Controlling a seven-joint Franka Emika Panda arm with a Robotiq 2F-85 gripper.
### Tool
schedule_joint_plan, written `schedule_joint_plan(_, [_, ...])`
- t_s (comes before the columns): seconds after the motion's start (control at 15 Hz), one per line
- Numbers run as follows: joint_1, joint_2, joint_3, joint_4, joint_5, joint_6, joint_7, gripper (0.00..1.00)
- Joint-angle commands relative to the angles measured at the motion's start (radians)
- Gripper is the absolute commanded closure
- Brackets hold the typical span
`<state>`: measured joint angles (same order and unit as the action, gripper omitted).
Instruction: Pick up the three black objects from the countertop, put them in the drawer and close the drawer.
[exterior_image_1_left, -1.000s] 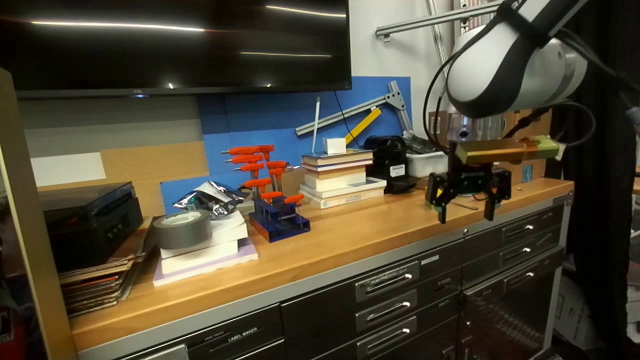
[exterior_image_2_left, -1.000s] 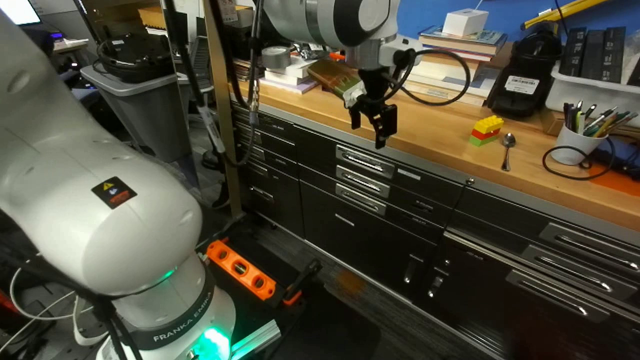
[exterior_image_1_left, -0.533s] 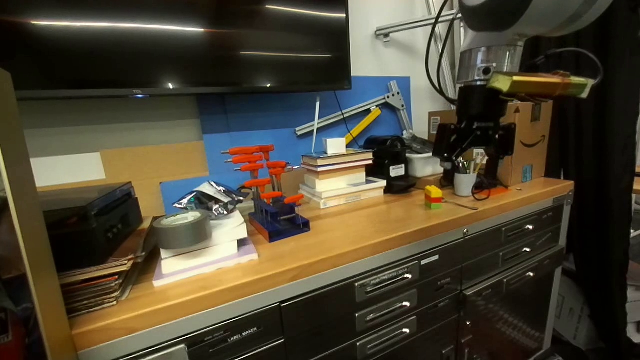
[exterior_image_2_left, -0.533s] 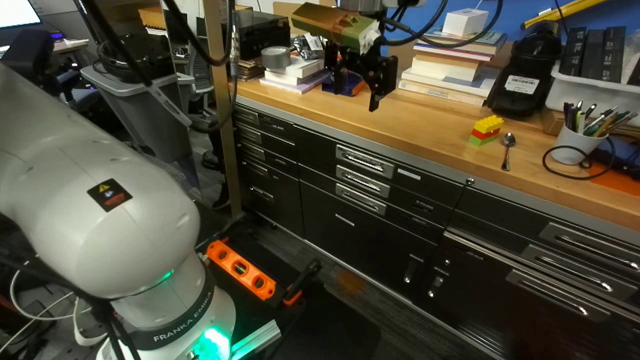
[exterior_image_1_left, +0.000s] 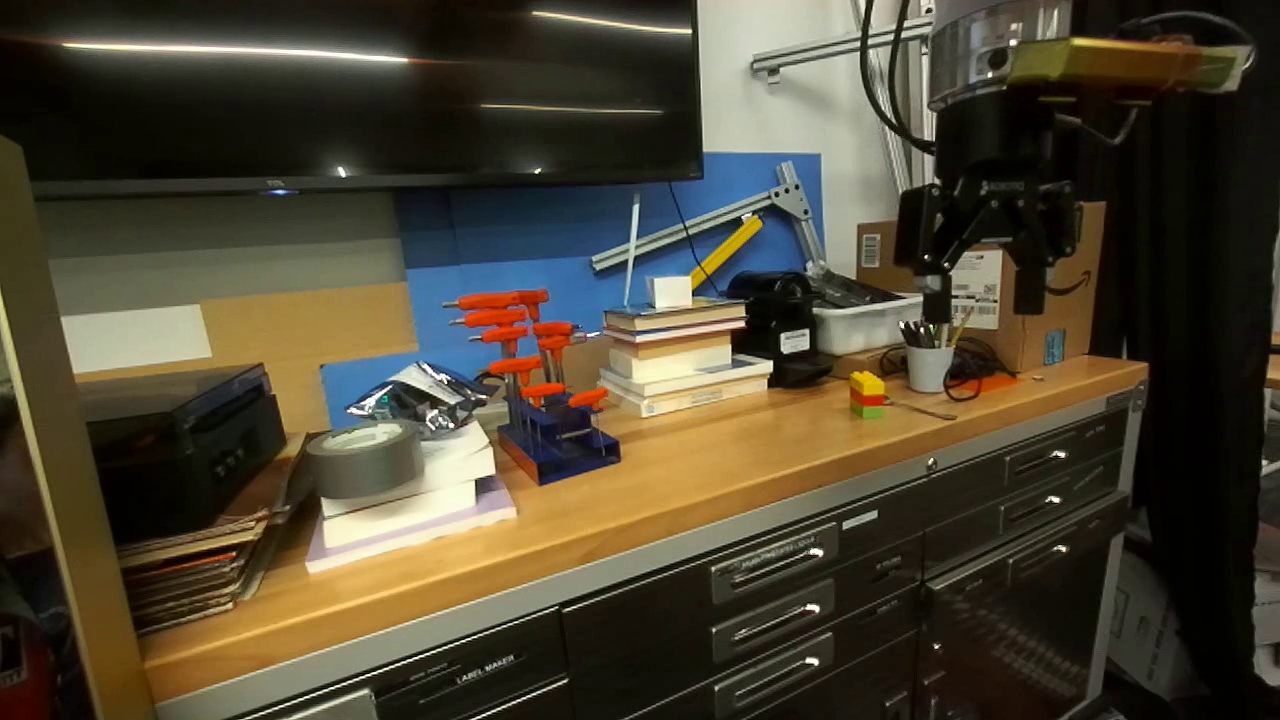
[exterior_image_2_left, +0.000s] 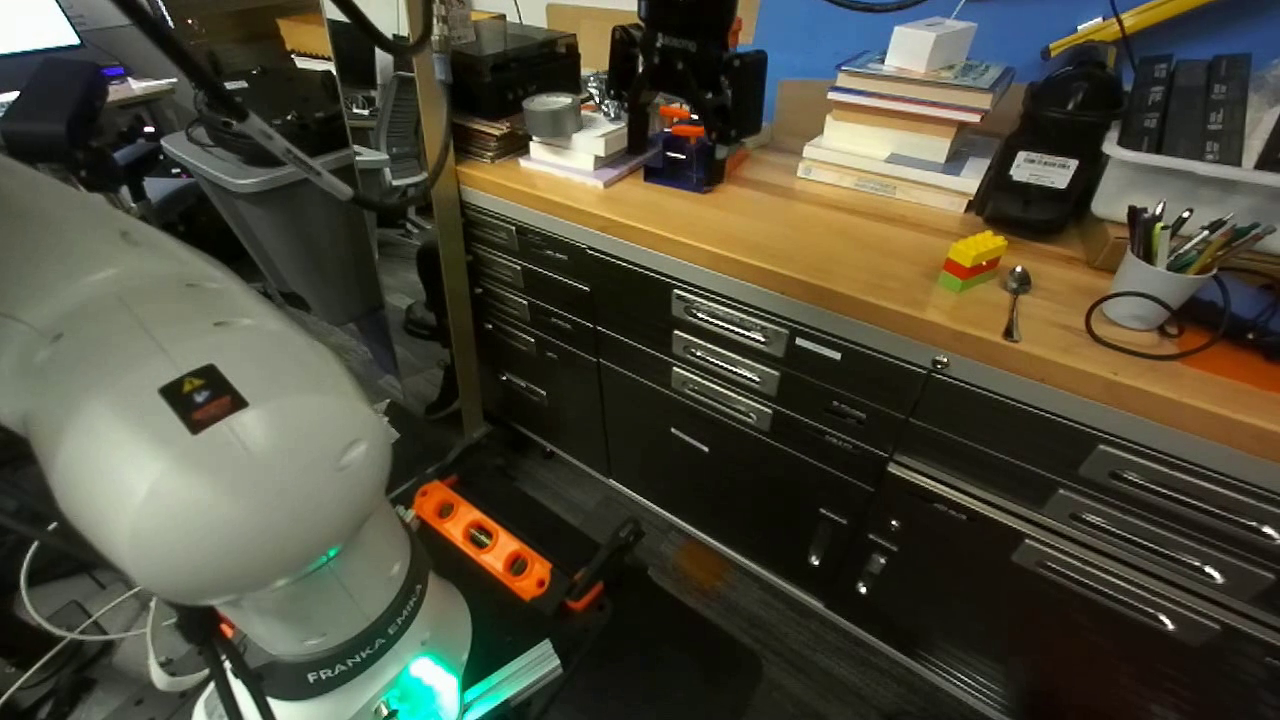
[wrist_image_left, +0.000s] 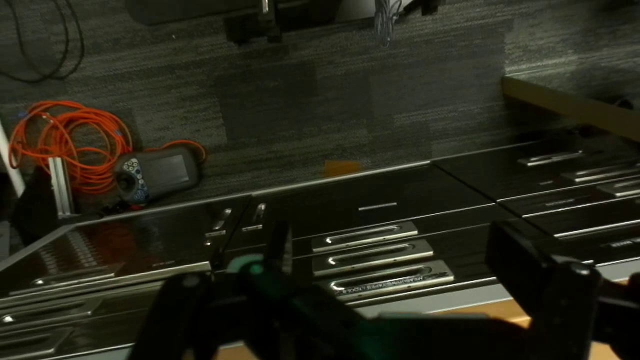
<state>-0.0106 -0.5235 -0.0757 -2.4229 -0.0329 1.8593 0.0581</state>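
Observation:
There are black things on the light-brown countertop (exterior_image_1_left: 700, 460), but I cannot tell which are the three black objects meant. Below it, the top dark drawer (wrist_image_left: 390, 280) of the middle column, with its silver handle, is shut; the drawers beneath it are shut too. I cannot tell which of these is the drawer meant. High over the bench hangs my gripper (exterior_image_1_left: 983, 295), pointing down, its fingers wide apart with nothing between them. In the wrist view the spread fingers (wrist_image_left: 515, 260) frame the drawer handles and the bench's front edge.
A toy-brick stack (exterior_image_2_left: 972, 262), a spoon (exterior_image_2_left: 1015, 300) and a pen cup (exterior_image_2_left: 1150, 290) stand on the bench. Further along are stacked books (exterior_image_1_left: 685, 360), a bulky black case (exterior_image_1_left: 780, 325), a hex-key rack (exterior_image_1_left: 555, 430) and a tape roll (exterior_image_1_left: 365, 460). A screen (exterior_image_1_left: 350, 90) hangs above.
My gripper has risen well above the bench, moving to the upper right in one exterior view. The toy bricks and pen cup it covered there now show. It stays open throughout.

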Motion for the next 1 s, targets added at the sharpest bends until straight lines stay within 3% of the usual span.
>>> schedule_joint_plan(0.0, [-0.027, -0.067, 0.040, 0.008, 0.003, -0.085, 0.043, 0.00])
schedule_joint_plan(0.93, [-0.031, -0.084, 0.045, 0.002, 0.007, -0.112, 0.065, 0.00])
